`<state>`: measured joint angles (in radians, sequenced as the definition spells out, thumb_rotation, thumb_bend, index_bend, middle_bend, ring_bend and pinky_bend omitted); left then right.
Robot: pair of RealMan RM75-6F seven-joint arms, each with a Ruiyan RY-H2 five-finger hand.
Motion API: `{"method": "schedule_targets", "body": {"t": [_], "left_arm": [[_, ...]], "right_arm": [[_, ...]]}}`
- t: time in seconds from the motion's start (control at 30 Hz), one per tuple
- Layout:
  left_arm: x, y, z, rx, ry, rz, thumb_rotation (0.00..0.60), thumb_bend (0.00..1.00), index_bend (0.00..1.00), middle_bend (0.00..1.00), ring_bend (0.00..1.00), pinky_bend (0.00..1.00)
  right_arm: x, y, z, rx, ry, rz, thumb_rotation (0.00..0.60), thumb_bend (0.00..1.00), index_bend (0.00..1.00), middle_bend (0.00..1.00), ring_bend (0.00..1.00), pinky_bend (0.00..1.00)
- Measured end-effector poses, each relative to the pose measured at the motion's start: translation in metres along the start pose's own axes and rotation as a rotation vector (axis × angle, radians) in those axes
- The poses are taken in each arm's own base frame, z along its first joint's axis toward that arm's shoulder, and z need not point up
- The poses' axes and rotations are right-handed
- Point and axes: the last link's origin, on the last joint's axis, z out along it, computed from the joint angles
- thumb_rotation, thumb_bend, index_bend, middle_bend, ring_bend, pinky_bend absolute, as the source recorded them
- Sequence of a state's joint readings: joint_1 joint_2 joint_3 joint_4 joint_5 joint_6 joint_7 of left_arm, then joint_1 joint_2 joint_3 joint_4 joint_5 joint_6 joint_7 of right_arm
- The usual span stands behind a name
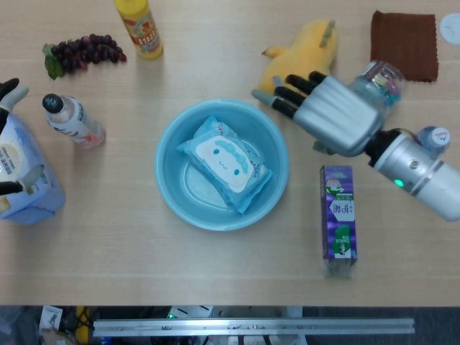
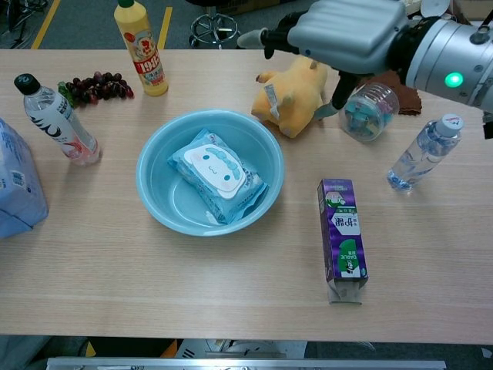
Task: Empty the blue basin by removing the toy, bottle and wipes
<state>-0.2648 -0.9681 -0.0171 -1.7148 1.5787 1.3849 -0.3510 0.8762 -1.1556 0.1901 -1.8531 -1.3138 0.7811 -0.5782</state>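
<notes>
Toy and bottle stage judged done; only the wipes pack (image 1: pixel 226 162) left lying flat inside the blue basin (image 1: pixel 167 188), mid-counter; yellow plush toy (image 1: pixel 305 50) resting on the counter beyond the basin toward the far edge; bottle (image 1: pixel 70 120) with black cap standing near the left edge, well apart from the basin. Right hand (image 1: pixel 328 109) poised above the counter just beside the basin's right rim, fingers spread and pointing toward the basin, gripping nothing; partly covering the toy in the chest view. Left hand (image 1: pixel 8 92) barely visible at the left edge, next to a blue bag (image 1: pixel 25 180); impossible to tell how its fingers lie or whether anything is held. Next move, as judged: carry the right hand over the rim, lower onto the pack, close on its soft edge, lift clear of the wall, set down on bare counter; soft, slippery wrapper likely to sag or slide under a loose grip.
</notes>
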Motion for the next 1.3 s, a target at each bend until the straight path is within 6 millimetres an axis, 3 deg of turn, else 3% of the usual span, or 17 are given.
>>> {"method": "schedule_targets", "body": {"t": [0.4, 0.6, 0.97, 1.3], "left_arm": [[0.007, 0.009, -0.028, -0.013, -0.036, 0.016, 0.6, 0.23, 0.04, 0.03, 0.0, 0.13], [0.007, 0.011, -0.034, -0.016, -0.053, 0.004, 0.6, 0.23, 0.04, 0.03, 0.0, 0.13], [0.009, 0.013, -0.039, -0.016, -0.093, -0.017, 0.6, 0.23, 0.04, 0.03, 0.0, 0.13], [0.01, 0.014, -0.044, -0.017, -0.116, -0.048, 0.6, 0.23, 0.04, 0.03, 0.0, 0.13]], "right_arm": [[-0.02, -0.055, 0.075, 0.1, -0.022, -0.18, 0.6, 0.0, 0.04, 0.26, 0.19, 0.38], [-0.03, -0.073, 0.099, 0.123, -0.009, -0.277, 0.6, 0.0, 0.04, 0.23, 0.17, 0.36], [-0.053, -0.089, 0.119, 0.176, -0.004, -0.442, 0.6, 0.0, 0.04, 0.16, 0.11, 0.3], [-0.074, -0.103, 0.118, 0.26, -0.006, -0.575, 0.6, 0.0, 0.03, 0.11, 0.03, 0.23]]}}
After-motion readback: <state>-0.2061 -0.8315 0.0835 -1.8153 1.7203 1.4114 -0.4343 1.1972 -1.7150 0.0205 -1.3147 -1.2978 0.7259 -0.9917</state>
